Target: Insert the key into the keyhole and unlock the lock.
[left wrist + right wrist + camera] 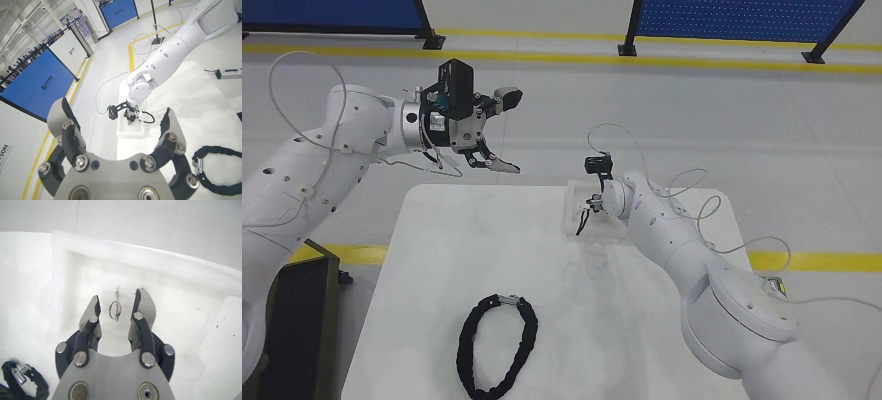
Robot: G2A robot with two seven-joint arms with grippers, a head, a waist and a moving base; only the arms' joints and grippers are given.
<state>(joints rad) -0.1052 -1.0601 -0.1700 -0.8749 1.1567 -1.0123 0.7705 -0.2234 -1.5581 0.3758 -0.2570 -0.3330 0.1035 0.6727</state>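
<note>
Key (pixel 117 298) and split ring (pixel 114 309): bare bright metal, polished.
Tray (pixel 132 255): white foam, matt, faintly grainy.
Table (pixel 442 260): white, smooth, low sheen.
Chain lock (pixel 528 335): sleeve of black cloth, matt and puckered. Its lock barrel (pixel 19 375) is chromed and glossy.
Right gripper (pixel 117 295), left gripper (pixel 116 106): finger plates of brushed grey metal. Pads (pixel 135 302) are black, ribbed and rubbery-looking, ragged-edged on the left gripper.
Arm shells (pixel 170 56): glossy white plastic.

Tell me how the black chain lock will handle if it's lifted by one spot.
Probably floppy: the chain lock lies in a loose, uneven loop, so it would likely sag. Being cloth-covered, it should grip well. The metal lock body may swing.
</note>
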